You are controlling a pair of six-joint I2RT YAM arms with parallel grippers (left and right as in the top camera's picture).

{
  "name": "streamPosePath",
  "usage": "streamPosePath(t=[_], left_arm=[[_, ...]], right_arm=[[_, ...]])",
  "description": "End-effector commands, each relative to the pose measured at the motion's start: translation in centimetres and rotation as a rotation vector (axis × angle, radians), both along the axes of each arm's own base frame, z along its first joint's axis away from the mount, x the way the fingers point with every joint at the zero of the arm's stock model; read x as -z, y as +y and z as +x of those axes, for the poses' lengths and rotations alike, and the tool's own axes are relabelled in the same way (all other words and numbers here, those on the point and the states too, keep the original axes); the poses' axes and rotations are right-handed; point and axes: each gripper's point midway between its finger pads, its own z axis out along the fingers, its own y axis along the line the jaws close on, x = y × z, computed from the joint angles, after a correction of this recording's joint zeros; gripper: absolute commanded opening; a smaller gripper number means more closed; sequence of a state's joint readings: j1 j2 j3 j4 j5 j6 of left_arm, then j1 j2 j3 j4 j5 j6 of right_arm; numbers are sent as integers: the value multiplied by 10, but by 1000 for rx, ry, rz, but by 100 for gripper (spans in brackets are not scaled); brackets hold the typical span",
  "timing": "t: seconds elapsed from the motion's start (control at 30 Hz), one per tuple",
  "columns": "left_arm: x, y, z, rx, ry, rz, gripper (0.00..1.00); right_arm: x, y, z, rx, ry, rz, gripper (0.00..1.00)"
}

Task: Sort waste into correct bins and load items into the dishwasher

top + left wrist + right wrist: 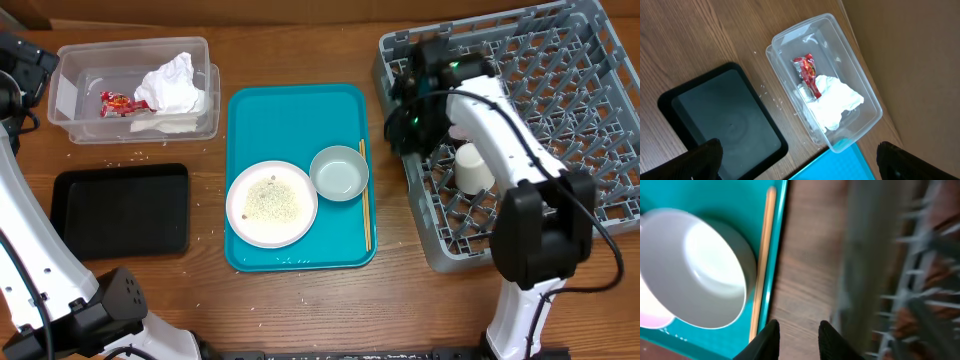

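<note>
The clear tub (133, 88) at the back left holds crumpled white napkins (175, 88) and the red-and-white wrapper (118, 102); the tub also shows in the left wrist view (850, 75). The black tray (120, 210) lies in front of it. My left gripper (800, 165) is wide open and empty, high above both. A pale-pink plate (271, 203) with rice grains, the grey-green bowl (339, 173) and the chopsticks (365, 195) lie on the teal tray. The white cup (472, 168) stands in the grey rack (600, 140). My right gripper (797, 340) is open and empty over bare wood between tray and rack.
The teal serving tray (300, 120) sits mid-table. Loose rice grains (130, 157) are scattered on the wood between tub and black tray. The rack's left wall (875, 255) is close beside my right gripper. No large white plate shows.
</note>
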State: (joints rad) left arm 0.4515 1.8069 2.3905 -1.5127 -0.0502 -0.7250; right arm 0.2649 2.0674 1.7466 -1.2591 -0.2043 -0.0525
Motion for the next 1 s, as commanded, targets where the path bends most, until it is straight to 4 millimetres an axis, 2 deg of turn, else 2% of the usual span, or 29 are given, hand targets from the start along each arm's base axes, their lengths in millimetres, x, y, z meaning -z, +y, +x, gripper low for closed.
streamPosePath(t=[0.0,0.07,0.17,0.33,0.43,0.5,0.6,0.73,0.97], left_arm=[[2,0,2,12,13,14,100],[2,0,2,12,13,14,100],[2,0,2,12,13,14,100],[2,0,2,12,13,14,100],[2,0,2,12,13,14,100],[2,0,2,12,13,14,100],[2,0,2,12,13,14,100],[2,0,2,12,13,14,100],[2,0,2,12,13,14,100]], right_arm=[[23,-24,-2,15,35,-120,28],[18,-28,1,23,24,-149,27],[0,-27,10,46,-6,-142,27],[-52,-21,33,53,-109,-114,28],[-87,-24,46,63,-192,-125,40],[-97,-33,51,73,-222,-147,45],[-91,-43,51,90,-200,-133,45],[-69,-31,32,-16,-101,-18,45],[-13,-30,0,-57,48,-3,41]])
